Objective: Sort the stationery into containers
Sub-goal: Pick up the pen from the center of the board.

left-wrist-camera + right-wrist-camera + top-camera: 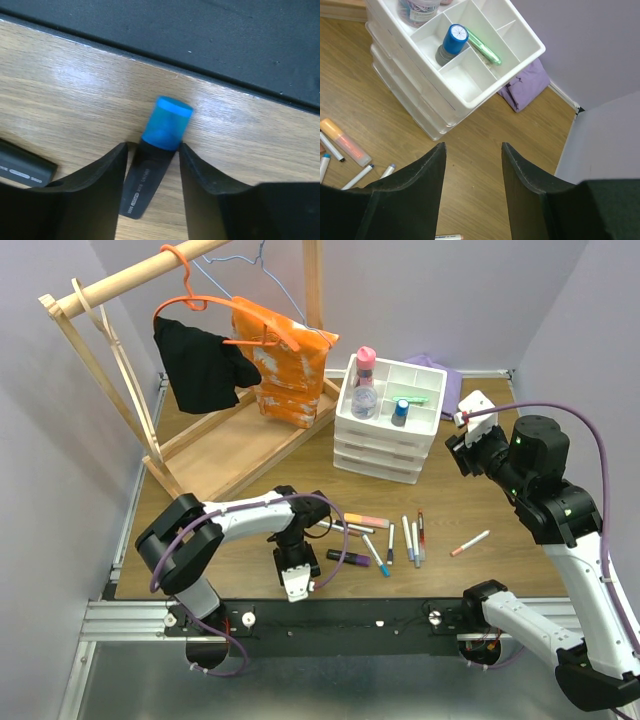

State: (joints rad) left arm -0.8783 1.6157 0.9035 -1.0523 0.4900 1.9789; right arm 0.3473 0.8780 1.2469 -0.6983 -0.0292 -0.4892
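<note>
My left gripper (298, 586) is low over the table's near edge. In the left wrist view it (152, 147) is open, and its fingers straddle a black marker with a blue cap (165, 125) lying on the wood. A dark purple highlighter (348, 558) lies beside it. Several pens (408, 538) and an orange-pink highlighter (365, 521) lie mid-table, and a red-tipped pen (469, 543) lies to their right. The white organiser's divided tray (432, 412) holds a pink-capped bottle (365, 380), a blue-capped bottle (455, 39) and a green highlighter (482, 46). My right gripper (473, 146) is open and empty, raised to the right of the organiser.
A wooden clothes rack (230, 445) stands at the back left with an orange bag (285, 365) and a black cloth (200, 365) on hangers. A purple cloth (525, 87) lies behind the organiser. The black rail (200, 40) runs along the near table edge.
</note>
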